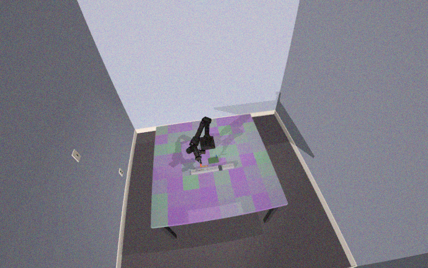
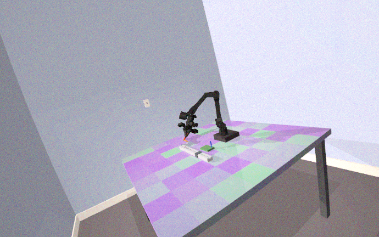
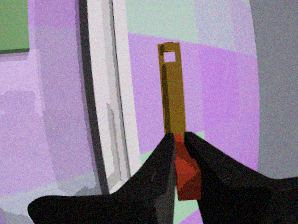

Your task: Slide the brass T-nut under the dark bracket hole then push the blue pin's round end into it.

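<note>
My jaws (image 1: 200, 163) (image 2: 185, 136) grip one orange handle (image 1: 200, 165) (image 2: 184, 138) (image 3: 187, 172); one green tray (image 1: 213, 160) (image 2: 206, 148) (image 3: 12, 25) holds one blue pin (image 1: 216, 156) (image 2: 211, 144), standing up.

We see the rail (image 1: 205, 170) (image 2: 188, 149) (image 3: 118, 100) right beside our hand (image 1: 200, 164) (image 2: 185, 137) (image 3: 180, 134); it is the nearest obstacle. The dark bracket (image 1: 220, 167) (image 2: 198, 153) straddles the rail and blocks a straight pass along its top. Between the hand and the bracket, that top is unobstructed. We have the green tray (image 1: 213, 160) (image 2: 206, 148) (image 3: 14, 25) near the rail on the arm-base side, with the blue pin (image 1: 216, 156) (image 2: 211, 144) sticking up from it, so a low sweep there meets the pin. On the rail's far side from the tray, we have open room over the table (image 1: 201, 201) (image 2: 173, 192) (image 3: 225, 95). Slot clearance: can't tell.
</note>
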You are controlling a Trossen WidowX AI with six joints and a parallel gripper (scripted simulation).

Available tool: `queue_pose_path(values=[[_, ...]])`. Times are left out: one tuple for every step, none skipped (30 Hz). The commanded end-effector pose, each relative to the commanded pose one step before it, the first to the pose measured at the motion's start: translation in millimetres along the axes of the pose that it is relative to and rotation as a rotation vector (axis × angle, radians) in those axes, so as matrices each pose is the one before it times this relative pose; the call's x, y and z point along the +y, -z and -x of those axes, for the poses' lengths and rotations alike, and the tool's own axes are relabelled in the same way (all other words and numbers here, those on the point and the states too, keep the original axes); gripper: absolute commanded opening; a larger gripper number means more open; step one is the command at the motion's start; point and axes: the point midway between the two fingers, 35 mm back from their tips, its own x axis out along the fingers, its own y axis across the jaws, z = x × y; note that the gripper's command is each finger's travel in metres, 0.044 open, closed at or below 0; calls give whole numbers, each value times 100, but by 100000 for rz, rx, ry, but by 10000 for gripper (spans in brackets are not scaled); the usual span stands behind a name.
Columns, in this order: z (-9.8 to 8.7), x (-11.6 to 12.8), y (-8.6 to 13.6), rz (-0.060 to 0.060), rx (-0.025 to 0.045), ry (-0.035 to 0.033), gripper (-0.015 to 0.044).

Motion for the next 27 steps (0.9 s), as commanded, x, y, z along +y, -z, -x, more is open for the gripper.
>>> queue_pose_path(values=[[-15,266,-194,827,-521,1098,-150],[13,29,-16,149,24,288,-150],[13,29,-17,149,25,287,-150],[13,29,-17,150,25,287,-150],[13,29,-17,151,25,287,-150],[13,29,-17,151,25,286,-150],[11,24,-14,124,21,234,-150],[7,14,-9,75,13,140,-150],[2,5,-3,25,4,47,-150],[-20,17,8,0,-8,0,-150],[-61,52,24,0,-24,-1,-150],[-101,87,39,0,-40,-2,-150],[-121,106,46,0,-49,-2,-150],[-120,106,45,0,-49,-2,-150],[-120,107,44,0,-49,-2,-150],[-119,108,43,0,-49,-2,-150],[-118,108,42,0,-49,-3,-150],[-118,109,41,0,-49,-3,-150],[-117,109,40,0,-49,-3,-150],[-117,110,39,-1,-49,-3,-150],[-116,111,38,-1,-49,-3,-150],[-115,111,37,-1,-49,-3,-150],[-115,112,36,-1,-50,-3,-150],[-114,112,35,-1,-50,-3,-150],[-114,113,34,-1,-50,-3,-150],[-113,113,33,-1,-50,-3,-150],[-112,114,32,-1,-50,-3,-150]])
